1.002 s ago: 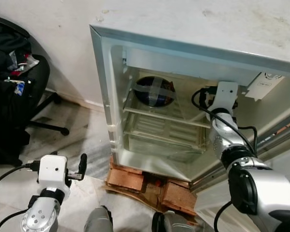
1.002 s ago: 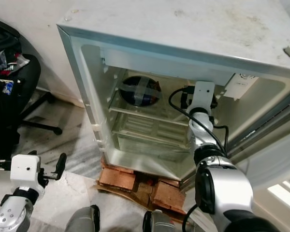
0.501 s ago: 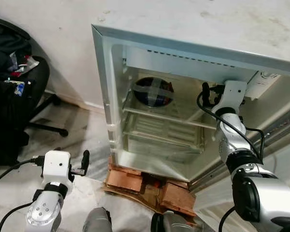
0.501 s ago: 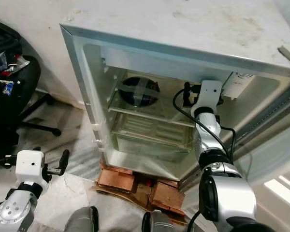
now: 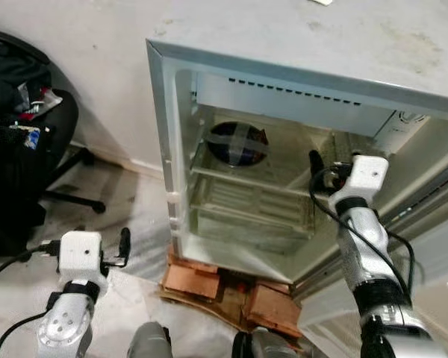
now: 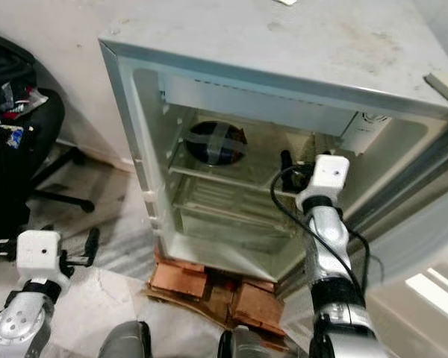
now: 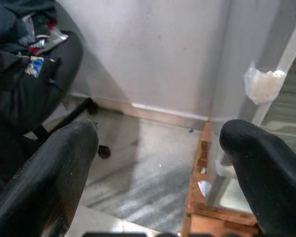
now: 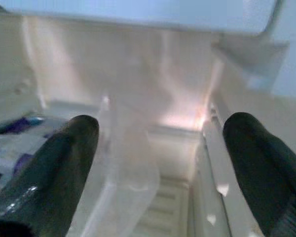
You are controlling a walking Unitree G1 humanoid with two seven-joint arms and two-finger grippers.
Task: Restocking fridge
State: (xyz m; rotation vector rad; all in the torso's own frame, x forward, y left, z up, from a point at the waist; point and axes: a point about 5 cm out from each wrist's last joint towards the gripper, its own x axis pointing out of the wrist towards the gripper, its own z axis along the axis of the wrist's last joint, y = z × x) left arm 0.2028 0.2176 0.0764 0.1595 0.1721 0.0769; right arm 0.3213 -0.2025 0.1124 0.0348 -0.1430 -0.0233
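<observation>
Nearest the robot, low on its left side, the left gripper (image 5: 124,246) hangs idle over the floor with its two fingers spread and nothing between them. Beyond it the small fridge (image 5: 306,52) stands open on a base of bricks (image 5: 272,302). The right gripper (image 6: 286,165) sits at the right front edge of the middle shelf (image 5: 246,181), fingers spread wide apart and empty, aimed into the cavity. The step in hand looks like drawing this arm out after placing an item; done well, the wrist backs straight out along the line of the fingers, level with the shelf, so its trailing cable clears the door frame. Farthest in, at the back left of that shelf, lies the dark blue and white packet (image 5: 237,143), resting on the shelf well apart from the gripper. It reads as roundish, so its long axis and facing cannot be told.
</observation>
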